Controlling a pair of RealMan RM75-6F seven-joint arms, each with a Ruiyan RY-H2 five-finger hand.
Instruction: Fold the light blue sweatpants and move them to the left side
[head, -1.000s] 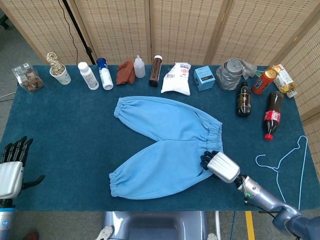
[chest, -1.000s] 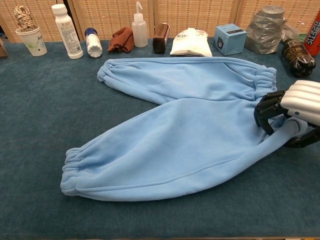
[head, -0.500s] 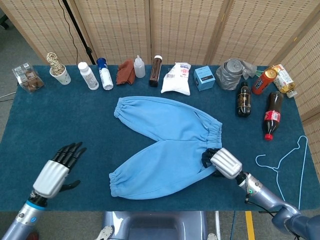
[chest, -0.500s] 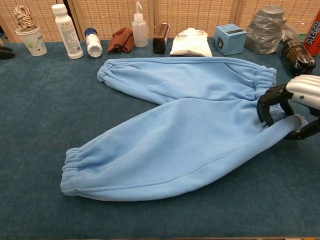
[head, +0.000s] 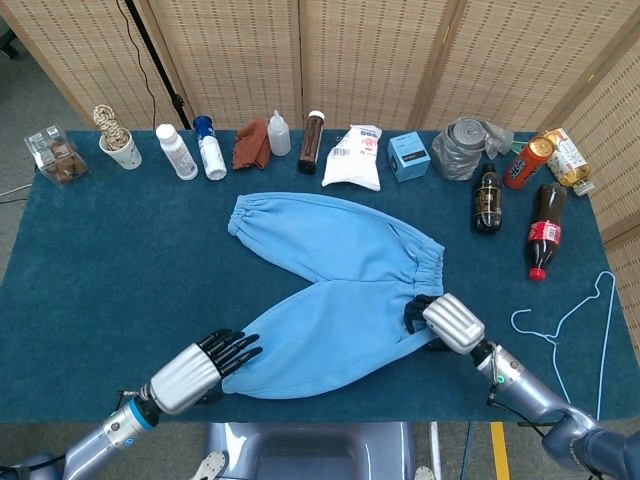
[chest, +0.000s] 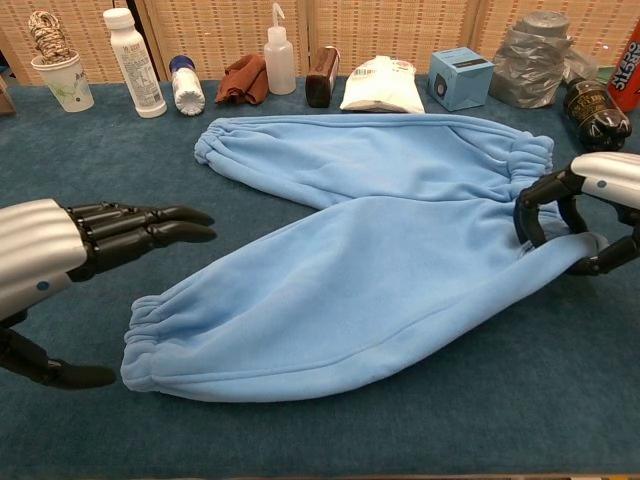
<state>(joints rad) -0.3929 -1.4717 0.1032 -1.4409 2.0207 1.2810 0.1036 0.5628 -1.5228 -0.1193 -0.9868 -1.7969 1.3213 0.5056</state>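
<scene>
The light blue sweatpants (head: 330, 290) (chest: 370, 240) lie spread in a V on the teal table, legs pointing left, waistband at the right. My right hand (head: 445, 322) (chest: 585, 205) grips the near corner of the waistband, fingers curled over the cloth and thumb under it, lifting that edge slightly. My left hand (head: 205, 363) (chest: 70, 250) hovers just above the near leg's cuff (head: 232, 372) (chest: 150, 345), fingers stretched out and apart, holding nothing.
Along the back edge stand a paper cup (head: 121, 148), white bottles (head: 178, 152), a brown cloth (head: 250, 143), a white pouch (head: 355, 158) and a blue box (head: 408, 156). Cola bottles (head: 543, 230) lie at the right, a wire hanger (head: 575, 320) in front of them.
My left hand swept from the table's left edge rightward to the near cuff. My right hand closed on the waistband corner and raised it a little.
</scene>
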